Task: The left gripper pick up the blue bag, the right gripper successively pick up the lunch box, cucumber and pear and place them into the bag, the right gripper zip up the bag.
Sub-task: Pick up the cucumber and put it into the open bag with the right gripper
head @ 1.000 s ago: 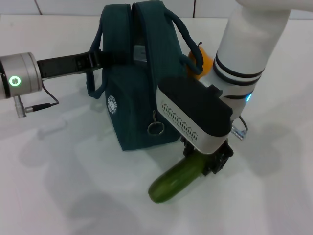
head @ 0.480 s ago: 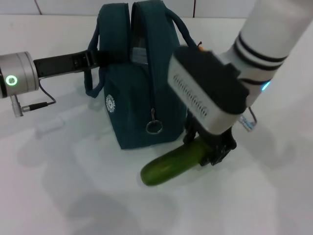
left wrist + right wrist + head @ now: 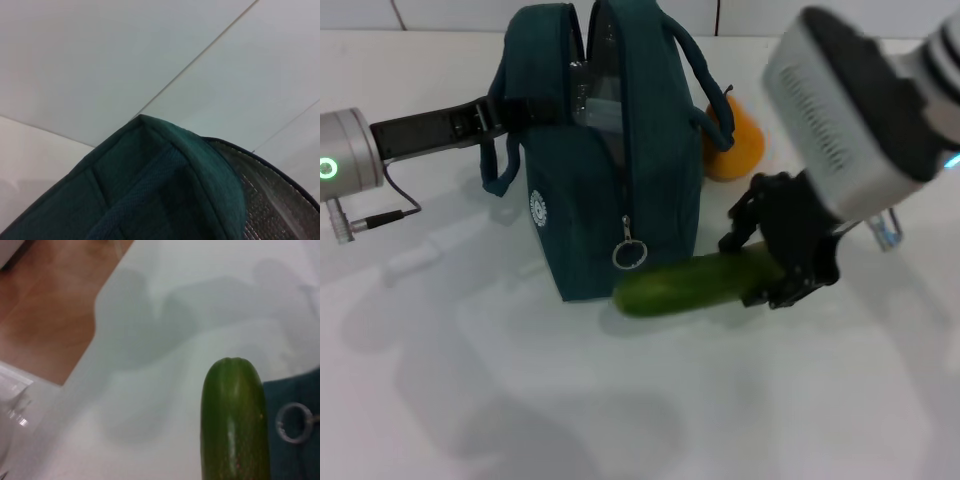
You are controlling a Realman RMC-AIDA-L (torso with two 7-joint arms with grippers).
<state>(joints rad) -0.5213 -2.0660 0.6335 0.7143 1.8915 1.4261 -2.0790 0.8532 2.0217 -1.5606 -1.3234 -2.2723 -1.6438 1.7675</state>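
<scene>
Midway: left gripper (image 3: 485, 118) grips the upright dark-teal fabric bag (image 3: 605, 150) at its 9 o'clock strap, right gripper (image 3: 782, 262) clamps the long green cucumber (image 3: 695, 285) at the bag's 5 o'clock; orange-yellow pear (image 3: 733, 143) and zipping remain.

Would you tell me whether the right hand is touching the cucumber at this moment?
Touching. In the head view the right hand is closed around one end of the cucumber, holding it raised beside the blue bag.
</scene>
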